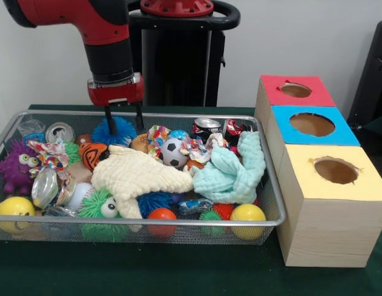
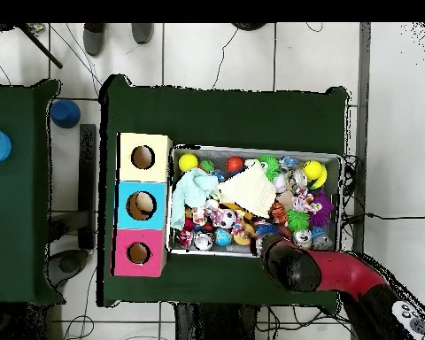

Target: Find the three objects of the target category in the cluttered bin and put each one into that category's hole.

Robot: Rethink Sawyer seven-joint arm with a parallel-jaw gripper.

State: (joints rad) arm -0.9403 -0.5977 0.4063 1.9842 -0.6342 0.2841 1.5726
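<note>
Jaws: gripper (image 1: 123, 118) spread apart, holding nothing, tips dipping at a blue spiky ball (image 1: 114, 130).
Basket (image 1: 178, 221): crowded with toys.
Plush animal: none clearly visible.

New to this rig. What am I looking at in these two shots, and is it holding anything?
It's one red and black robot arm on a pedestal. One picture faces it across the table; the other looks straight down. Its gripper is open, with nothing between its fingers, dipping into the far edge of a wire mesh bin above a blue spiky ball. The bin is packed with balls, cans, a cream cloth and a mint cloth. Beside it stand three boxes with holes on top: red, blue, yellow.
</note>
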